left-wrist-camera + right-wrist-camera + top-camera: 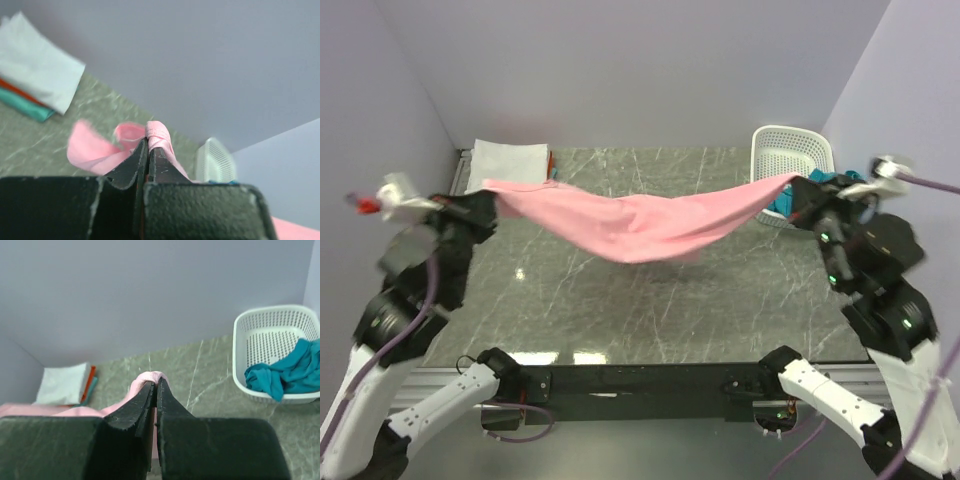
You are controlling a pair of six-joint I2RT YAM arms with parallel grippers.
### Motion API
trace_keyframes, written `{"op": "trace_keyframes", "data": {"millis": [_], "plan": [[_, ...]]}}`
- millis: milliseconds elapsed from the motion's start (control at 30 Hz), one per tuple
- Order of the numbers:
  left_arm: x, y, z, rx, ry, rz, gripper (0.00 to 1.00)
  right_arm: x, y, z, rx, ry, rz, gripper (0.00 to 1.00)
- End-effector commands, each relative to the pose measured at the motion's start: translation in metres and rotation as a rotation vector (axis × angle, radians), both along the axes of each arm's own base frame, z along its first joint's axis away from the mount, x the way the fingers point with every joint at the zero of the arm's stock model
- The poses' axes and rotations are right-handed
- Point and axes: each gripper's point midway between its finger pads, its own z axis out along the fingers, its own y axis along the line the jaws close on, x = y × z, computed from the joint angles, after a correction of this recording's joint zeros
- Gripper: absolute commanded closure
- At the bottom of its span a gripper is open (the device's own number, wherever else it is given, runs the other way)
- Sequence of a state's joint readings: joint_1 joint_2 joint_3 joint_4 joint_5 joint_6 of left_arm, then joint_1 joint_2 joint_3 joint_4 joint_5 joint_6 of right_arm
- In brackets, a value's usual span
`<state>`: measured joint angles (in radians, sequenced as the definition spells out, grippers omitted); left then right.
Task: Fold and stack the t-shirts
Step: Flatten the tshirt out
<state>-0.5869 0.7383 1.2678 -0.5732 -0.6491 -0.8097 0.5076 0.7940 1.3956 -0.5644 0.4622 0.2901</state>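
Up above, the soft light pink cotton t-shirt (640, 225) hangs over the grey marbled tabletop (620, 310), stretched between the left pincer (492, 202) and the right pincer (802, 190). A folded white t-shirt (508, 160) lies in the far left corner. From the left wrist, that pincer is pinched tight on pink cloth. From the right wrist, the other pincer nips pink cloth too; a crumpled teal cloth (285, 372) sits in the white plastic lattice basket (250, 330).

Place: a robotics lab test cell.
Walls: plain lilac panels (620, 60) box in the counter (650, 300) on three sides.
Rig: left arm (420, 270) and right arm (880, 280), cabled, bolted at the counter's near edge.
Props: a white lattice basket (788, 150) and a stack of folded t-shirts (508, 160) on the counter.
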Motion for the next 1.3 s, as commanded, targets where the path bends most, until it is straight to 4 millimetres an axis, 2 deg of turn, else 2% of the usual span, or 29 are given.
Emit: {"op": "trace_keyframes", "data": {"millis": [0,67,233,333,433,500,533,567,633,667,700,733,767,800,833,867,900,933,967,1000,1100,1133,1200,1233,1267], "plan": [[-0.033,0.034,0.048,-0.06,-0.174,0.058,0.99,-0.03,-0.02,0.029,0.009,-0.078,-0.009,0.95],[-0.048,0.045,0.061,-0.088,-0.229,0.065,0.99,-0.041,-0.025,0.04,0.009,-0.114,-0.002,1.0],[-0.069,0.062,0.08,-0.123,-0.265,0.081,0.99,-0.063,-0.038,0.067,0.031,-0.171,-0.007,1.0],[-0.07,0.06,0.084,-0.109,-0.279,0.067,0.99,-0.069,-0.039,0.075,0.029,-0.19,0.002,1.0],[-0.052,0.057,0.069,-0.091,-0.23,0.114,0.99,-0.054,-0.037,0.067,0.002,-0.157,-0.029,1.0],[-0.028,0.047,0.048,-0.062,-0.149,0.154,0.99,-0.029,-0.035,0.05,-0.029,-0.085,-0.092,1.0],[-0.019,0.053,0.036,-0.063,-0.105,0.227,0.99,-0.01,-0.03,0.037,-0.05,-0.032,-0.119,1.0],[0.002,0.042,0.012,-0.012,-0.014,0.248,0.99,0.002,-0.029,0.027,-0.064,0.003,-0.144,1.0],[0.025,0.032,-0.025,0.042,0.096,0.292,0.99,0.034,-0.024,-0.008,-0.083,0.097,-0.15,1.0],[0.049,0.025,-0.056,0.09,0.192,0.314,0.99,0.066,-0.014,-0.043,-0.096,0.176,-0.123,1.0],[0.064,0.022,-0.085,0.128,0.267,0.304,0.99,0.085,0.002,-0.064,-0.069,0.217,-0.014,1.0],[0.077,0.023,-0.109,0.134,0.335,0.298,0.99,0.105,-0.011,-0.083,-0.056,0.255,-0.036,1.0],[0.1,0.026,-0.152,0.131,0.469,0.246,0.99,0.136,-0.009,-0.125,-0.059,0.353,-0.029,1.0],[0.114,0.025,-0.176,0.127,0.512,0.212,0.93,0.15,-0.007,-0.145,-0.059,0.409,-0.017,1.0],[0.122,0.024,-0.195,0.124,0.566,0.176,0.8,0.163,-0.008,-0.161,-0.066,0.455,-0.015,0.98],[0.132,0.024,-0.227,0.14,0.664,0.161,0.62,0.187,-0.006,-0.191,-0.081,0.532,-0.016,0.91],[0.138,0.024,-0.233,0.154,0.686,0.166,0.41,0.195,-0.007,-0.201,-0.09,0.569,-0.021,0.56],[0.144,0.023,-0.25,0.175,0.735,0.166,0.03,0.203,-0.008,-0.231,-0.112,0.668,-0.033,0.38],[0.147,0.024,-0.254,0.188,0.747,0.166,0.01,0.212,-0.007,-0.222,-0.11,0.656,-0.032,0.28],[0.15,0.025,-0.255,0.186,0.753,0.166,0.0,0.215,-0.005,-0.223,-0.113,0.66,-0.026,0.17],[0.147,0.031,-0.264,0.182,0.776,0.183,0.01,0.214,-0.003,-0.22,-0.103,0.646,-0.012,0.14],[0.143,0.033,-0.264,0.178,0.774,0.191,0.01,0.21,-0.001,-0.21,-0.094,0.616,-0.006,0.14],[0.13,0.041,-0.277,0.168,0.809,0.215,0.0,0.198,0.002,-0.214,-0.075,0.625,0.008,0.13],[0.121,0.044,-0.276,0.16,0.808,0.224,0.01,0.19,0.005,-0.203,-0.069,0.592,0.018,0.13],[0.115,0.047,-0.279,0.144,0.815,0.238,0.01,0.18,0.007,-0.214,-0.067,0.613,0.025,0.12]]}}
